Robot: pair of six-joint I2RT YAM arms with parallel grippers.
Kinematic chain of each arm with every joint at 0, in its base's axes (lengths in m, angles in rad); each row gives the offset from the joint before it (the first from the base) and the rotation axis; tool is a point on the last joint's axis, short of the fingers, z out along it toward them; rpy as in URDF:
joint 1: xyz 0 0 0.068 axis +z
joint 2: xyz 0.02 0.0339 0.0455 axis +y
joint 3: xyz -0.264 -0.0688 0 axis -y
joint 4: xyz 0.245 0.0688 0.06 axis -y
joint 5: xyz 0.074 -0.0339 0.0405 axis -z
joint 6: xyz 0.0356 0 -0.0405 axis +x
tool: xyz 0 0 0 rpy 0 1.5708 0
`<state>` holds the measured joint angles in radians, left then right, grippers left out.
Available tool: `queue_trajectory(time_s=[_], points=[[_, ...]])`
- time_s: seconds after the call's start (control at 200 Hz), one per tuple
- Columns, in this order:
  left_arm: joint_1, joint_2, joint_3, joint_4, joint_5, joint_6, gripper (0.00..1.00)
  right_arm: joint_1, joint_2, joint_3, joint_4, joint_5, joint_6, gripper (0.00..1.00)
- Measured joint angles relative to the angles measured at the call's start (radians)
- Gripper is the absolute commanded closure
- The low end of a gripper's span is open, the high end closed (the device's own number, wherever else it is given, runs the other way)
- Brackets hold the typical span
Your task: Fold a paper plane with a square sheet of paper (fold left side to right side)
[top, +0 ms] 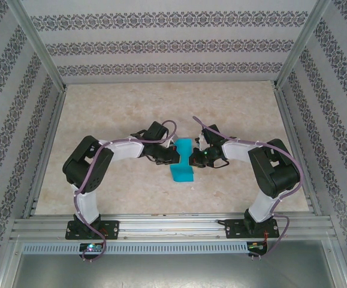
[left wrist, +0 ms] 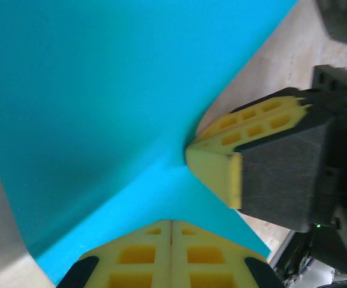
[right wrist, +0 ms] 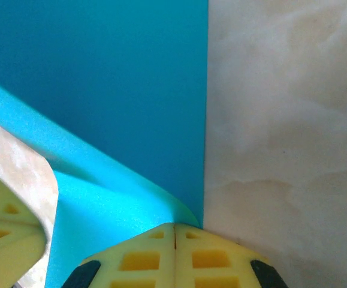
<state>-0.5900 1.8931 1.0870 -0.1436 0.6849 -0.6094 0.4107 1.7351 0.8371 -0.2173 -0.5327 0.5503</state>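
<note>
The square sheet of paper (top: 183, 171) is turquoise and lies mid-table between both grippers, partly raised and bent. My left gripper (top: 174, 157) meets it from the left, my right gripper (top: 192, 159) from the right. In the left wrist view the paper (left wrist: 101, 90) runs in between the closed yellow tips of my left gripper (left wrist: 172, 223), and the right gripper's fingers (left wrist: 221, 165) pinch its edge. In the right wrist view the paper (right wrist: 113, 90) curls up into my shut right gripper (right wrist: 174, 227) at its right edge, with a left finger (right wrist: 5, 231) at the lower left.
The beige marbled table (top: 161, 108) is enclosed by patterned walls (top: 17, 90) on three sides. An aluminium rail (top: 173, 227) holding both arm bases runs along the near edge. Bare table lies right of the paper (right wrist: 281, 120).
</note>
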Motion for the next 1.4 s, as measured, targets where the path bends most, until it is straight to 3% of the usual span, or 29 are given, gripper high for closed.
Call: queue_trajectory(time_s=[0.724,0.979,1.214,1.399], points=[[0.000,0.064,0.029,-0.068,-0.015,0.000,0.95,0.005,-0.012,-0.004,0.004,0.004,0.004,1.00],[0.000,0.067,0.032,-0.070,-0.015,0.000,0.95,0.005,-0.100,-0.027,0.005,0.004,0.026,1.00],[0.000,0.067,0.032,-0.070,-0.015,0.000,0.95,0.027,-0.135,-0.029,0.107,-0.017,0.069,1.00],[0.000,0.067,0.032,-0.070,-0.014,0.000,0.95,0.064,-0.070,-0.014,0.173,-0.030,0.098,1.00]])
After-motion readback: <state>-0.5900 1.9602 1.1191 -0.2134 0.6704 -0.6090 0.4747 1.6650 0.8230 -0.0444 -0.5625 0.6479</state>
